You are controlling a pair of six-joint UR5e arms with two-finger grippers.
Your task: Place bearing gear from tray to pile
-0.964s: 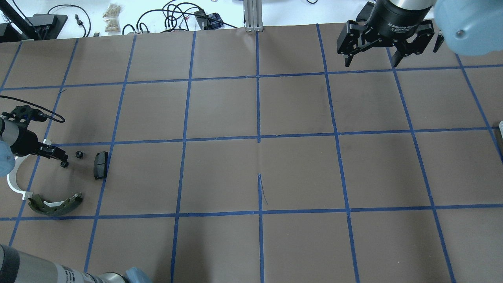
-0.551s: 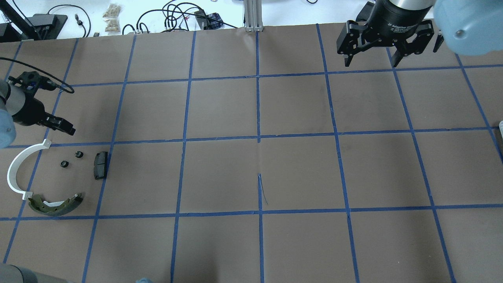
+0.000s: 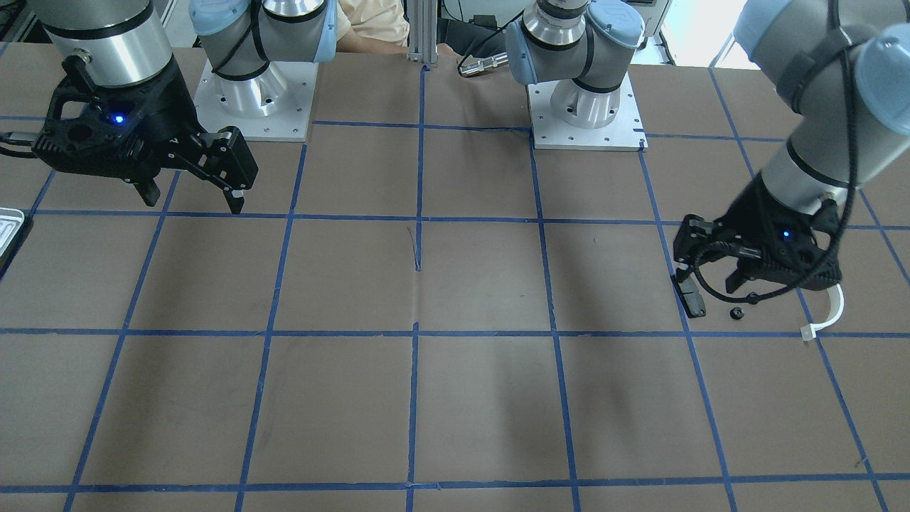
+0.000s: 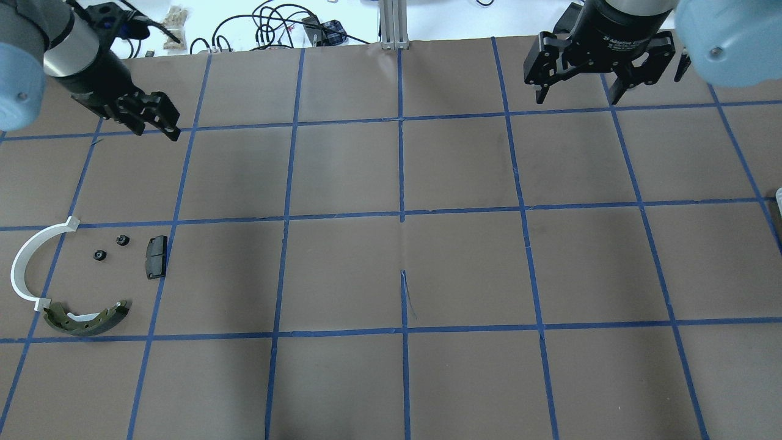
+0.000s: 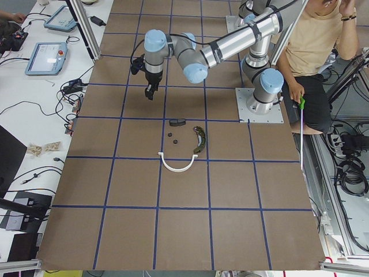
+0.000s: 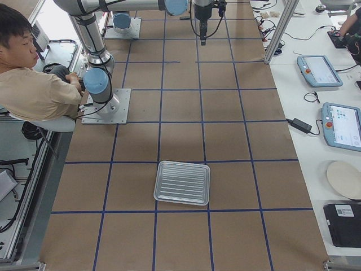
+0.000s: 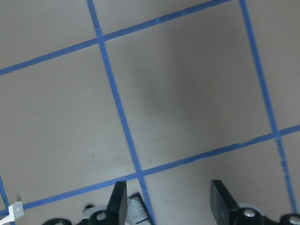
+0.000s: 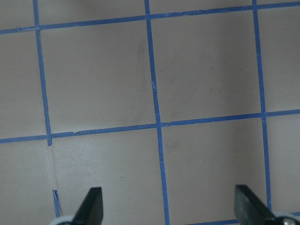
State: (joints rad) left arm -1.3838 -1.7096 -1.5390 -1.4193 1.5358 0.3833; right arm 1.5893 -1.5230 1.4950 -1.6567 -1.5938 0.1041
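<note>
Bearing gear (image 4: 123, 240) and second bearing gear (image 4: 99, 255) down on the surface (image 4: 403, 171) in the pile (image 5: 199, 141), between white half-ring (image 4: 16, 272) and black pad (image 4: 156, 257), olive brake shoe (image 4: 85, 319) nearer. Left claw (image 4: 164, 122) spread, empty, off the surface, well far of the pile. Right claw (image 4: 576, 95) spread wide, empty, far right. Tray (image 6: 182, 182) at the right end, well apart from the pile; pile by the left edge, broad taped grid between.

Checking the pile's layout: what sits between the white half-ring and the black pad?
Two small black bearing gears lie between the white half-ring and the black pad, clearest in the overhead view.
</note>
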